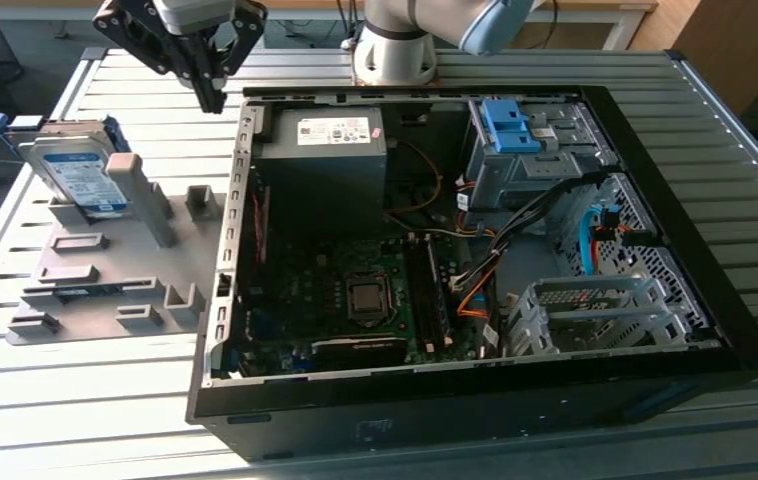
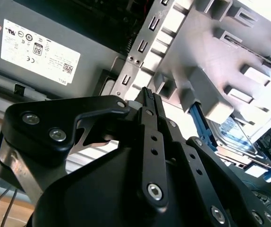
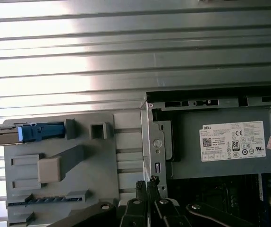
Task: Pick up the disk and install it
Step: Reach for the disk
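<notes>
A: Where is the disk [image 1: 72, 172]?
B: It stands on edge, leaning, in the grey holder [image 1: 92, 275]. That is beside & below the gripper [image 1: 208, 98], on its side away from the PC case [image 1: 486, 420].
A: Gripper state?
B: Closed, empty, hanging approx. above the holder–case gap. The disk's thin edge faces up, I think.

In the exterior view the gripper [image 1: 210, 98] hangs above bare table [image 1: 99, 90] at twelve o'clock of the grey stand [image 1: 99, 275]. The disk [image 1: 72, 172] stands open from above; an upright post [image 1: 139, 200] crowds it at three o'clock, with the case wall [image 1: 236, 190] farther that way
</notes>
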Tool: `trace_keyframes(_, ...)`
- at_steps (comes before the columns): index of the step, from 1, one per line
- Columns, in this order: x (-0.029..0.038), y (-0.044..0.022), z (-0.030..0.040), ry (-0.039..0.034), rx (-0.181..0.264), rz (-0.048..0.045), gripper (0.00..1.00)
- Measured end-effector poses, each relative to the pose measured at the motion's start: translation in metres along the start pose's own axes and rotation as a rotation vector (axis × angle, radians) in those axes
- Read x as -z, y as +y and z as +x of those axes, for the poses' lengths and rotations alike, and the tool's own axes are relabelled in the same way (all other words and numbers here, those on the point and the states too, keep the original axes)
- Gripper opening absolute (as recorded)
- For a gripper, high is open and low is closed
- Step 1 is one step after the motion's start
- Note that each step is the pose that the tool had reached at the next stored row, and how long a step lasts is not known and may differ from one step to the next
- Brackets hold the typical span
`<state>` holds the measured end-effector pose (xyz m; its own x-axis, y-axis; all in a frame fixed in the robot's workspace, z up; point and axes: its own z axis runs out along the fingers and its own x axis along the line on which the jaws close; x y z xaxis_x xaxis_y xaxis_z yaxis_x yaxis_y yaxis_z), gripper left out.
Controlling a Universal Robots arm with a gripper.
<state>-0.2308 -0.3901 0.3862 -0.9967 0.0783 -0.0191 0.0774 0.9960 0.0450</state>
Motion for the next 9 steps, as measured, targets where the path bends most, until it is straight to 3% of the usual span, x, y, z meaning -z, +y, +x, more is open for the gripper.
trace_keyframes(6, -0.0001, 0.0019, 0.0066, 0.0, 0.0, -0.0007, 0.16)
trace_keyframes(9, -0.0002, 0.0028, 0.0103, 0.0001, 0.0, -0.0009, 0.11)
